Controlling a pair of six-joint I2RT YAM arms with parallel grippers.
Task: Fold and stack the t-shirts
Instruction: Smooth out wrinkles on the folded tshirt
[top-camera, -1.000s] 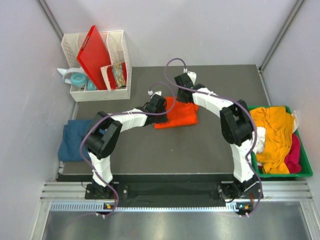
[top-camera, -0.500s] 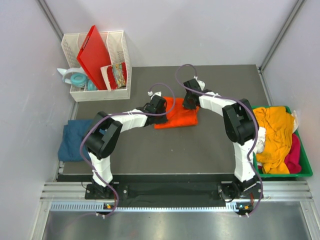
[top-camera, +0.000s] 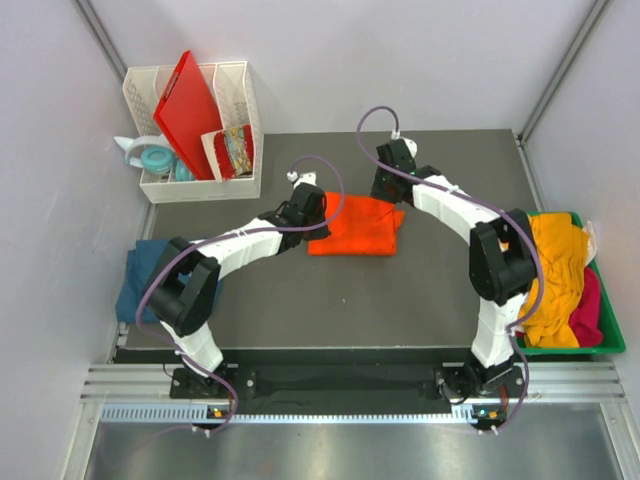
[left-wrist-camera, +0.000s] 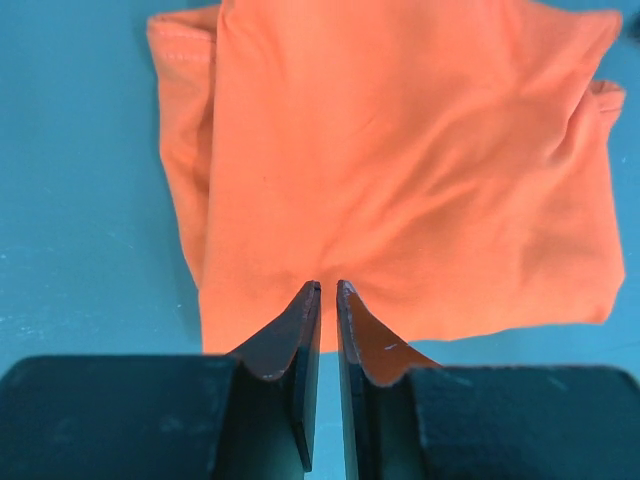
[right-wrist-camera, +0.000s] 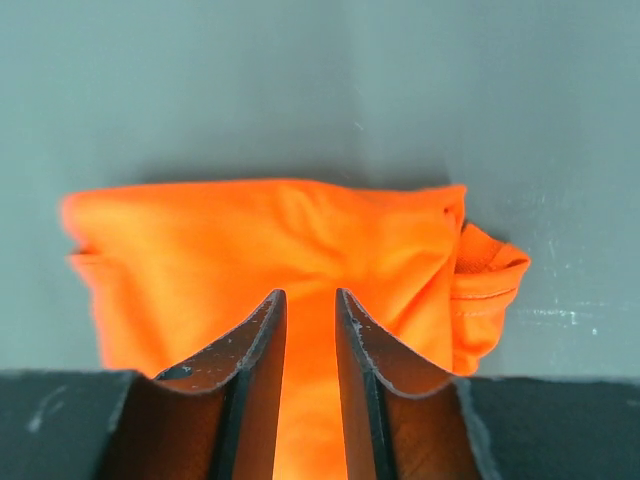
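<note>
orange t-shirt (top-camera: 358, 226) lies folded flat on the worktop (top-camera: 330, 300), mid-width and closer to the far edge. left gripper (left-wrist-camera: 327, 288) sits at the shirt's left edge with its fingers almost together, only a sliver between them and no cloth seen in it. right gripper (right-wrist-camera: 306, 295) is at the shirt's far right corner with its jaws a narrow gap apart; orange fills that gap, can't tell if it's pinching cloth or just over it. dark teal t-shirt (top-camera: 140, 275) lies folded at the left edge, partly hanging off. yellow t-shirt (top-camera: 555, 265) and pink t-shirt (top-camera: 590, 310) are heaped in the green bin (top-camera: 612, 345) off the right edge. white rack (top-camera: 160, 190) at the far left corner holds the red board (top-camera: 190, 110).
</note>
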